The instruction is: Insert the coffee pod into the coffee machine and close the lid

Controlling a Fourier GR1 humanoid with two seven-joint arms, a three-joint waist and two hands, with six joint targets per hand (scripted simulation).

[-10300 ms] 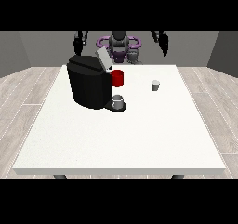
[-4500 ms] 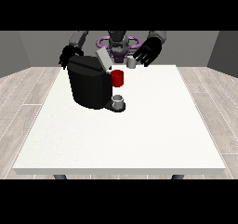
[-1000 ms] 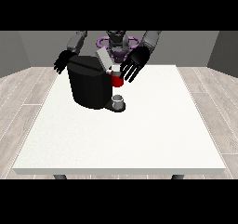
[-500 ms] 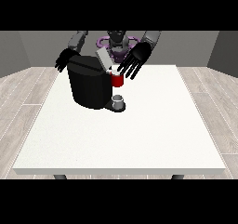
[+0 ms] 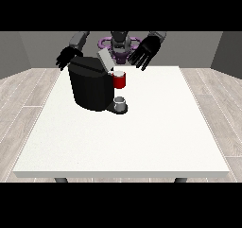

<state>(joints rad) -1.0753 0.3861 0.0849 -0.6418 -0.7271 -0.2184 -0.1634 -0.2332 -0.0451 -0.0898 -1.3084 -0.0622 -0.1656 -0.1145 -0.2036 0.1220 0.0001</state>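
Observation:
A black coffee machine (image 5: 90,85) stands on the white table (image 5: 142,137) at the back left. Its grey lid (image 5: 105,60) is tilted up and open. In its red pod holder (image 5: 119,81) sits the white coffee pod (image 5: 118,74). A small grey cup (image 5: 120,102) rests on the machine's drip base. The hand at the view's right (image 5: 145,52) hovers above and to the right of the pod holder, fingers spread and open, holding nothing. The hand at the view's left (image 5: 66,57) is behind the machine's left top corner, fingers relaxed.
The robot's torso (image 5: 120,45) is behind the table's far edge. The table's front and right parts stretch bare white towards the camera. Grey plank floor surrounds the table.
The hand at the view's right has lifted up and to the right, away from the pod holder, leaving the pod in it. The other hand has barely moved.

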